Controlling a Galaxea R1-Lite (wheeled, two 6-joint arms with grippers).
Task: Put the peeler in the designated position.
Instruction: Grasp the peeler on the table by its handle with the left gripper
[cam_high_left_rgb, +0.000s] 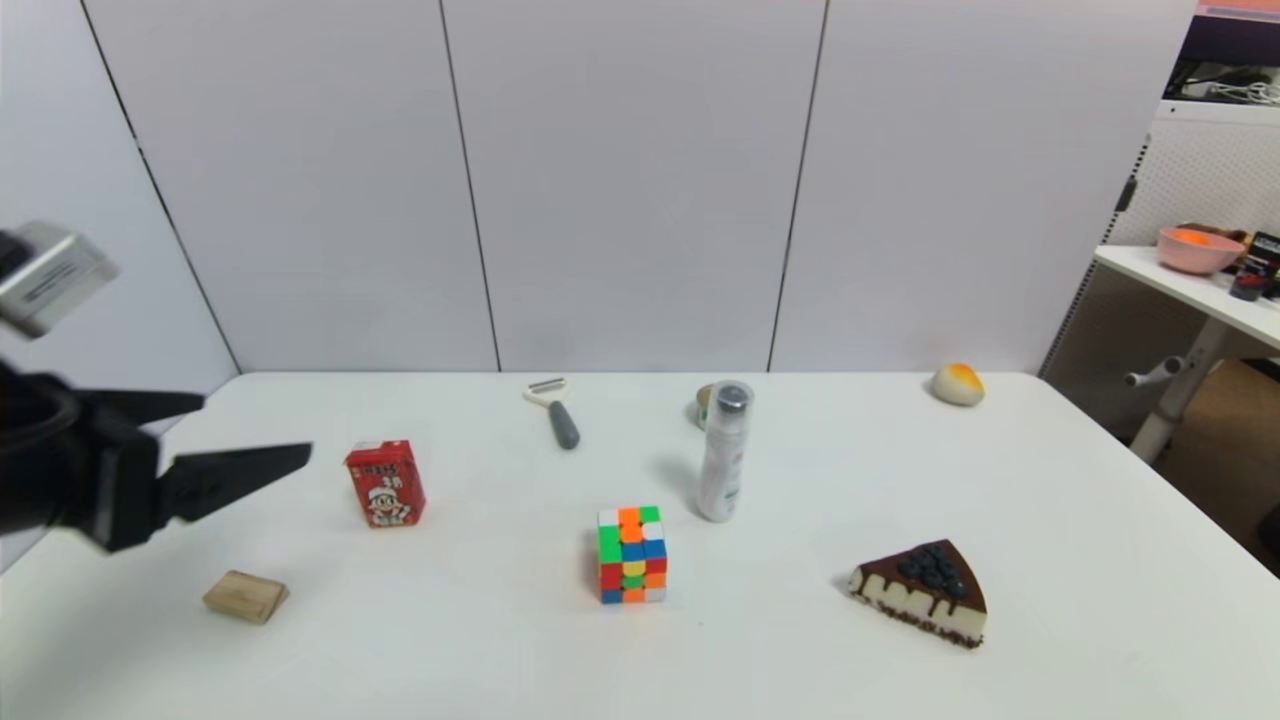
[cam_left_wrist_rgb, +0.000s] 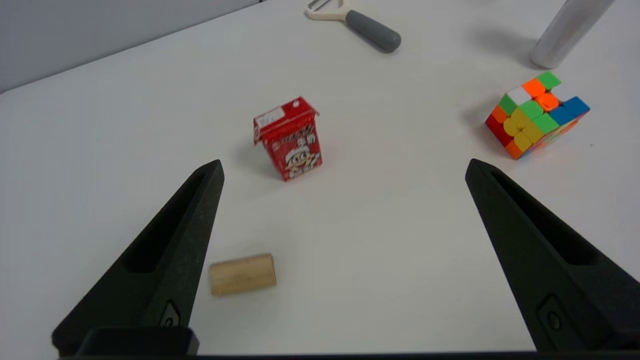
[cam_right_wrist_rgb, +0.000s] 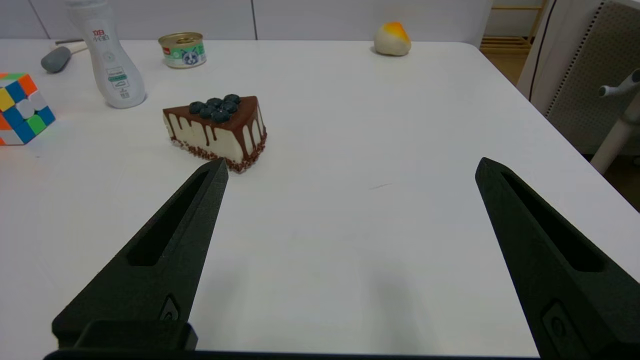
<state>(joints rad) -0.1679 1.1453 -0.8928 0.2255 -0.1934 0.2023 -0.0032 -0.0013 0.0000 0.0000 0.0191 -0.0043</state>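
Two hands were open and empty. The left hand (cam_high_left_rgb: 255, 432), fingers spread wide, hovered above the tabletop's (cam_high_left_rgb: 480, 650) left side, pointing toward the red carton (cam_high_left_rgb: 386, 484); the right hand (cam_right_wrist_rgb: 350, 172) sat parked, fingers apart, near the cake slice (cam_right_wrist_rgb: 216, 131). The peeler (cam_high_left_rgb: 555, 410) lay flat near the far edge, well beyond the carton, untouched. Judged step: approach. Next move likely requires reaching past the carton and descending over the grey handle.
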